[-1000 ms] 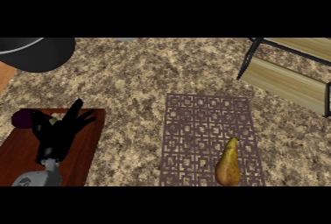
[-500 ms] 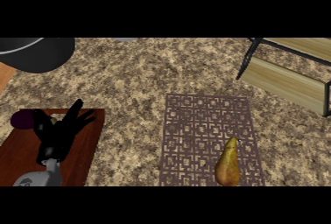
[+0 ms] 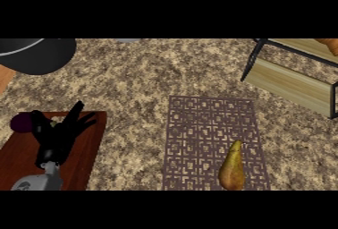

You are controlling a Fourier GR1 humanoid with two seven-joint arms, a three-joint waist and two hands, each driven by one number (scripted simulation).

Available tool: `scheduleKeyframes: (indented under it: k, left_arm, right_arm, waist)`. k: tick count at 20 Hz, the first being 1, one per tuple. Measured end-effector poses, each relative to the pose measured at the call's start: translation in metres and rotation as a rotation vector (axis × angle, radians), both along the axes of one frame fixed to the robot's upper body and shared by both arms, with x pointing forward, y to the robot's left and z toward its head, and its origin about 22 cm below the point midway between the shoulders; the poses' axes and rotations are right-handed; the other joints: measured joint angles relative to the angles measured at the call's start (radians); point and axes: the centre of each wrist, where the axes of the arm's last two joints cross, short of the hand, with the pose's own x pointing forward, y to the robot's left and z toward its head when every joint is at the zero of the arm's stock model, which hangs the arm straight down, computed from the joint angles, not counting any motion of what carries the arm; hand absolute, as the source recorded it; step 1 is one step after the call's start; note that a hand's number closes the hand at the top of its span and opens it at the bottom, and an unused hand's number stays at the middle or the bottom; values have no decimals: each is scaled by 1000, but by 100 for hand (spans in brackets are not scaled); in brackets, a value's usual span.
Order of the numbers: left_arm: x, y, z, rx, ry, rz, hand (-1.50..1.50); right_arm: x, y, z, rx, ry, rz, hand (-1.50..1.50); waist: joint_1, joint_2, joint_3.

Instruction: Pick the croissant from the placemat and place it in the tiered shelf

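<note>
A pear (image 3: 232, 167) lies at the lower right of the frame, on the near right part of the placemat (image 3: 210, 129). It is a long golden-brown piece, pointed at its upper end and swelling to a rounded base, darker brown along one side. The placemat is a dull purple-brown rectangle with a fretwork pattern, lying on the speckled counter (image 3: 145, 80). The tiered shelf (image 3: 290, 78), pale wood boards in a dark frame, stands at the upper right, with the croissant at its upper board. My left hand (image 3: 58, 132) shows at the lower left over a reddish-brown board (image 3: 86, 152), its fingers straight and spread, holding nothing. My right hand shows nowhere.
</note>
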Motion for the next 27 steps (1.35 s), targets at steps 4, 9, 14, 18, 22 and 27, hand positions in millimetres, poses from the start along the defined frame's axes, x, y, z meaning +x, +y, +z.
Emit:
scheduleKeyframes:
  k: [4,9,14,18,22,27]
  left_arm:
    - [-2,-1,0,-3,-1,-3,0]
    - [-3,-1,1,-4,-1,-1,0]
    - [-4,0,-1,4,-3,4,0]
    - [-4,3,0,1,10,10,0]
    - [-6,6,-2,5,2,20,0]
    - [-10,8,-2,1,-6,20,0]
  right_arm:
    - [-6,-7,13,122,-97,5,-150]
    - [-22,-27,25,199,-222,-74,-150]
    - [-41,-51,35,205,-288,-229,-150]
    - [-65,-82,36,251,-355,-335,-150]
    - [-102,-116,46,306,-395,-371,-150]
    - [-146,-154,43,327,-396,-353,-150]
  waist:
    - [-2,-1,-1]
    - [-4,-1,-1]
    - [-8,-2,-1]
    - [-15,-4,-1]
    - [-21,-6,-1]
    - [-26,-7,-2]
